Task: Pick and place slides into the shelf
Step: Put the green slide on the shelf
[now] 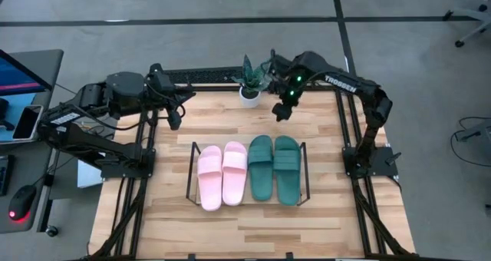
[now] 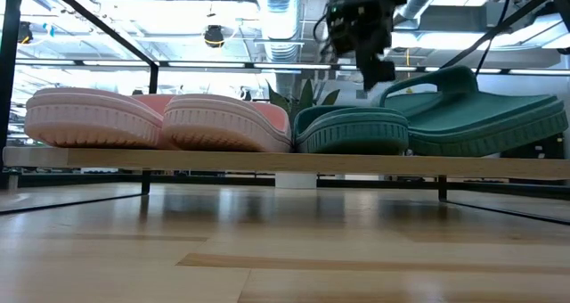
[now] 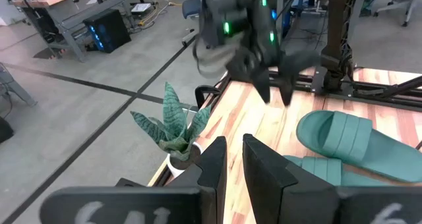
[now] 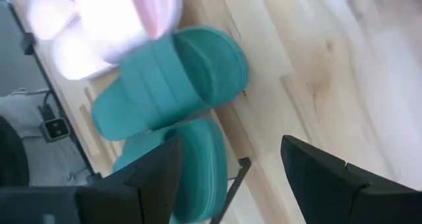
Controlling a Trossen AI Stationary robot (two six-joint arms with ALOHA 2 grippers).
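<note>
Two pale pink slides (image 1: 222,175) and two dark green slides (image 1: 274,169) lie side by side, soles down, on the low wooden shelf with black wire ends (image 1: 190,173) in the middle of the table. In the low view the pink pair (image 2: 160,120) and the green pair (image 2: 427,116) sit in a row on the shelf. My right gripper (image 1: 281,110) hangs open in the air just beyond the green slides' far ends, and its wrist view looks down on them (image 4: 171,85). My left gripper (image 1: 176,117) waits shut near the table's far left, holding nothing.
A small potted plant (image 1: 249,83) stands at the table's far edge between the two arms, close to my right gripper. A black metal frame (image 1: 347,138) edges the table. Bare wood (image 1: 245,230) lies between the shelf and the near edge. A desk with a phone and mouse (image 1: 23,123) stands off to the left.
</note>
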